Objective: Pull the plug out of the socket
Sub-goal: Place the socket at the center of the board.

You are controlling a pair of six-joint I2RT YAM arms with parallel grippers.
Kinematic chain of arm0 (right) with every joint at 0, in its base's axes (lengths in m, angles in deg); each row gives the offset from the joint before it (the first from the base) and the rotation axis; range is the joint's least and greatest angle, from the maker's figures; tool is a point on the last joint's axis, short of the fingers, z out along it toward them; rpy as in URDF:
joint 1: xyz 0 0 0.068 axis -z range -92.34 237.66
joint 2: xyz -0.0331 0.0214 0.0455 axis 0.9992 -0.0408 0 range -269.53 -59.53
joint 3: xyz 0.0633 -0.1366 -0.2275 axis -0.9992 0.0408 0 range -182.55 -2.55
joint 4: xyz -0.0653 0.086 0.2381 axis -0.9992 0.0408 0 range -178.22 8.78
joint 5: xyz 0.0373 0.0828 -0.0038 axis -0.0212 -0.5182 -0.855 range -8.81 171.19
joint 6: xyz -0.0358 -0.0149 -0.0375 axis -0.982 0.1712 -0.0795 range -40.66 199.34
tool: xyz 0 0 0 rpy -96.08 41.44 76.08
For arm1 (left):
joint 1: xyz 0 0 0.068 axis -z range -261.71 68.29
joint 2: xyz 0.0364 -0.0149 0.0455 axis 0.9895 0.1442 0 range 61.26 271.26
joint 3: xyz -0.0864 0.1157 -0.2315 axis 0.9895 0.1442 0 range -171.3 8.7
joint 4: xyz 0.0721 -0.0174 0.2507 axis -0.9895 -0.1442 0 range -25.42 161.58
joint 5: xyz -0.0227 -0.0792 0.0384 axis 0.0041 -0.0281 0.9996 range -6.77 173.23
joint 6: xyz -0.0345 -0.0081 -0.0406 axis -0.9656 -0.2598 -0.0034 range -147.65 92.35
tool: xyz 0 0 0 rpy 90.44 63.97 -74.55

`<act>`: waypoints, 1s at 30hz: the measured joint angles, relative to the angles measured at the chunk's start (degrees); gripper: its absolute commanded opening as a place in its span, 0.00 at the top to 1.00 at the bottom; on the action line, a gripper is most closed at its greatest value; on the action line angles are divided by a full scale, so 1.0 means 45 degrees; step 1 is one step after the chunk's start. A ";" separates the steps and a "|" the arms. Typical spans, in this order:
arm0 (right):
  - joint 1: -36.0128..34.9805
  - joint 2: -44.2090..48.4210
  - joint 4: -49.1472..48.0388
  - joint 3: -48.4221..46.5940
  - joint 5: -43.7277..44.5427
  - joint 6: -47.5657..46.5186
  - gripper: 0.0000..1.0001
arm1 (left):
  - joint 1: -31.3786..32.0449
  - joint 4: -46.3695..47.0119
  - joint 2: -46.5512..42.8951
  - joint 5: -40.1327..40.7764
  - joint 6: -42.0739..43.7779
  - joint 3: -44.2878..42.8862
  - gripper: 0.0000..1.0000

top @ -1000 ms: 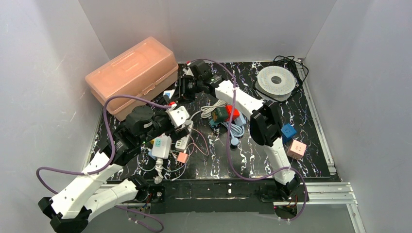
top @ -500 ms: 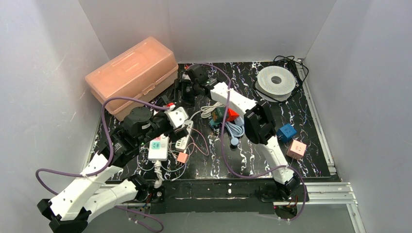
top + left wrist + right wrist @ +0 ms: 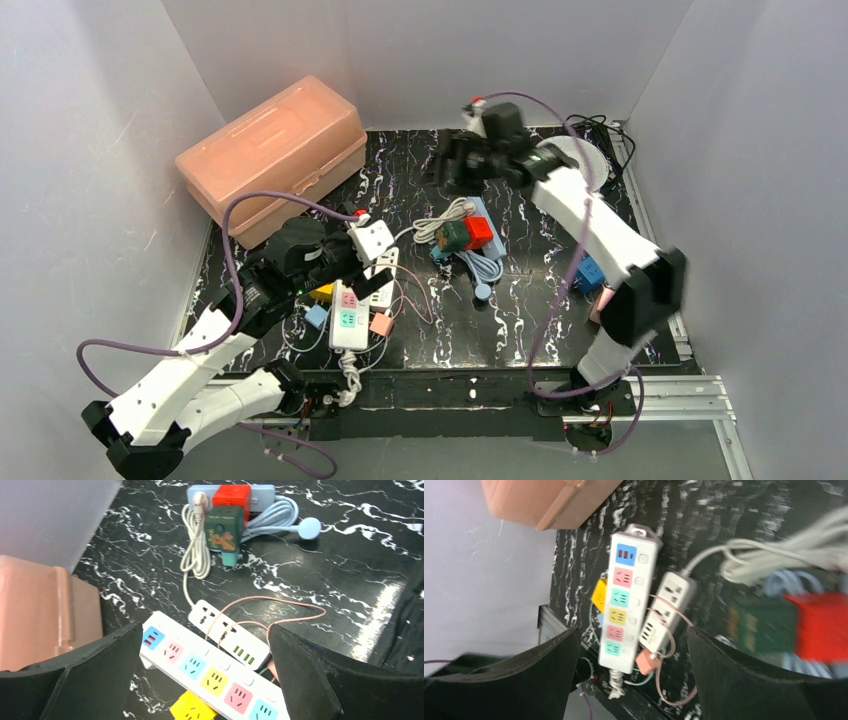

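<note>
Top external view: a black marbled surface between white walls carries a clutter of power strips and plugs. A long white power strip with six coloured sockets lies left of centre in the lower half. A yellow cube plug sits against its left side, with a small light-blue cube just below and a small pink plug to the strip's right. At centre, a red cube adapter and a dark green cube adapter sit side by side on a pale blue power strip. A translucent peach plastic box fills the upper left. A white spool lies at upper right, partly behind the right arm.

Left wrist view: the left gripper hangs above the long strip and a shorter white power strip just beside it. Its black fingers are spread wide, with nothing held between them. At the bottom of the frame the yellow plug touches the long strip's lower edge; whether its pins are seated in any socket cannot be told.

Right wrist view, blurred toward the right: the right gripper is likewise spread and empty, clear of the surface, and both white strips show between its fingers.
</note>
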 measured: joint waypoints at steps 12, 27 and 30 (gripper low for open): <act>0.3196 0.4852 -0.0831 0.9408 0.0947 -0.0709 0.35 | -0.0204 -0.0782 0.2924 -0.0729 -0.1797 -0.1093 0.02; 0.4784 0.3920 -0.3376 1.1123 -0.0058 -0.1321 0.37 | -0.0850 -0.0058 0.9826 -0.2229 -0.3172 -0.5537 0.02; 0.4838 0.3050 -0.3672 1.0962 -0.0058 -0.1579 0.37 | -0.0850 -0.0058 1.0078 -0.2487 -0.3225 -0.5814 0.02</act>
